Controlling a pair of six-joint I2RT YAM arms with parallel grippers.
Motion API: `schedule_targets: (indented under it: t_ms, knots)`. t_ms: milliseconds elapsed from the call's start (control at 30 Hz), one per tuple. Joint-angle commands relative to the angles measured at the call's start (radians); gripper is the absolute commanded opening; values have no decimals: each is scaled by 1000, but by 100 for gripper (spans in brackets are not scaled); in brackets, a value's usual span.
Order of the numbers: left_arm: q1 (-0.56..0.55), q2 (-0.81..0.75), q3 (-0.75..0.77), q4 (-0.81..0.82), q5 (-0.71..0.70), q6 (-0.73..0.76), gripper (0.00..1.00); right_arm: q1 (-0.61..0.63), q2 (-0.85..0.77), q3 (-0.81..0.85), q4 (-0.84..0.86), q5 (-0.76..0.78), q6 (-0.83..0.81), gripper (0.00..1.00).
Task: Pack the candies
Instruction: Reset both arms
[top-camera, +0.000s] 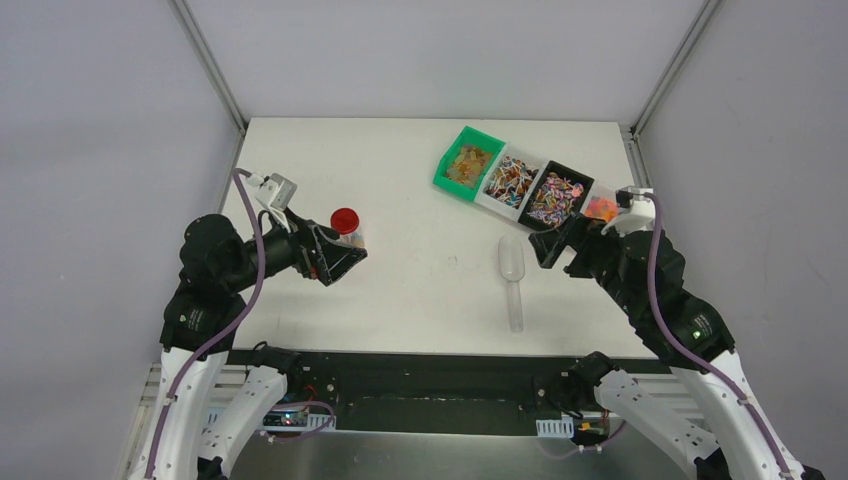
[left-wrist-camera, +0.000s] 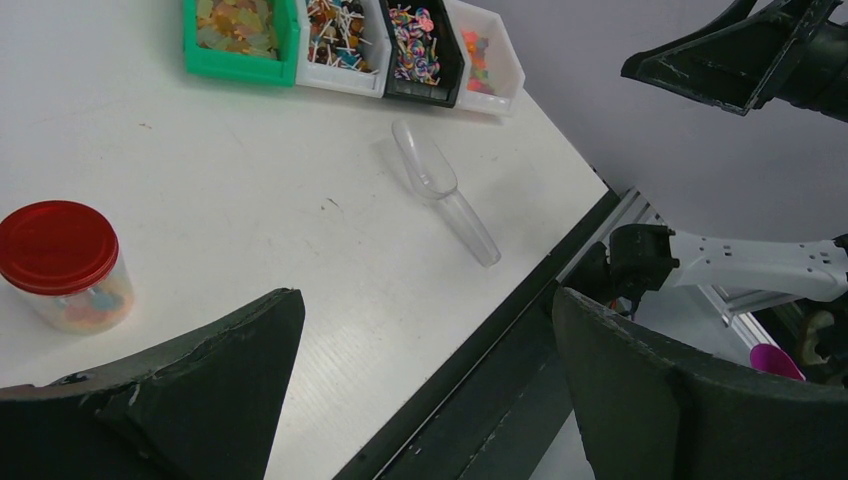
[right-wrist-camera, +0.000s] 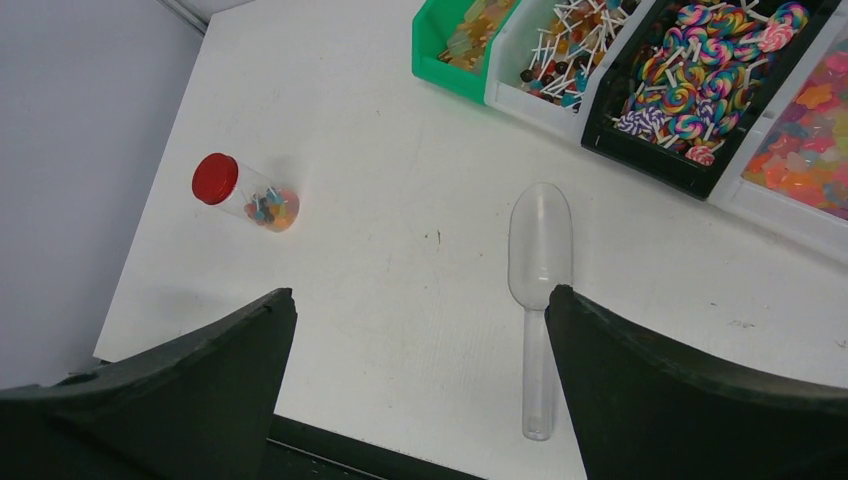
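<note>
While both arms hover: left jaws apart, right jaws apart, nothing held.
Candies (top-camera: 553, 197): four bins (top-camera: 446, 166), far counter (top-camera: 400, 290).
Jar (top-camera: 347, 228): red-lidded.

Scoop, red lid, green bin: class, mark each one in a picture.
Scoop (right-wrist-camera: 540, 245): right wrist view, on its bowl.
Red lid (left-wrist-camera: 57, 245): left wrist view, middle of its top.
Green bin (left-wrist-camera: 240, 68): left wrist view, on its near wall.

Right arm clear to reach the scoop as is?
Probably yes. The scoop lies alone on the table just beside the right gripper, which is open and empty; nothing sits between them.
</note>
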Motion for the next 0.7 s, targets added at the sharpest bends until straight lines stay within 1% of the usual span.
schedule_targets:
  t_ms: [0,233,500,667]
  knots:
    - [-1,-7,32,5,0,14,99,-1,-12,4,1,25,15,99]
    - [-2,-8,48,0,-30,1,99,-2,-4,4,0,67,5,99]
    - [-1,-20,46,-22,-52,6,99,0,11,13,15,33,17,99]
    - [-1,-24,55,-41,-81,25,99,0,19,0,15,63,24,99]
